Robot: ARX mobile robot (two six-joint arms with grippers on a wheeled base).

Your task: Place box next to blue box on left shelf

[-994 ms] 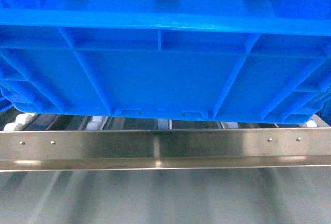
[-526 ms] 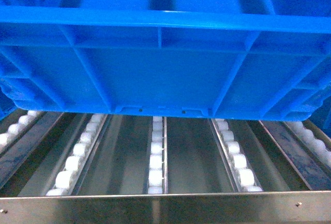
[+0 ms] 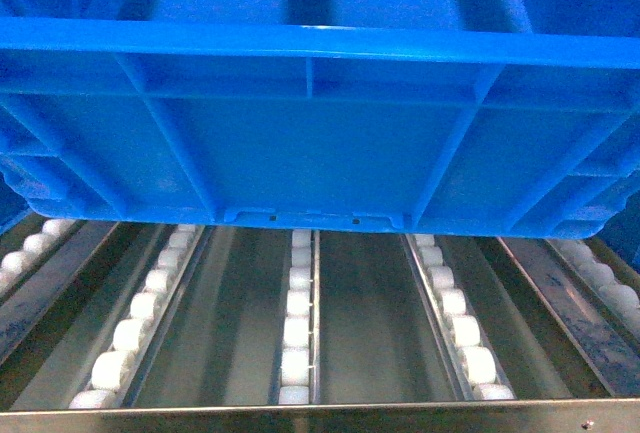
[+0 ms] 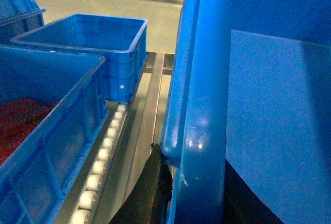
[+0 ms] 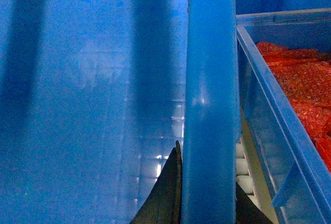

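Roller shelf (image 3: 360, 303) under box (image 3: 320, 143); both end effectors (image 4: 160, 182) (image 5: 204, 203) clamp box rim

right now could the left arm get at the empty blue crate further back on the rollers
Probably not. Its fingers look clamped on the rim of the box it carries, so that arm is occupied. The empty crate sits beyond, further along the left shelf, with roller track between.
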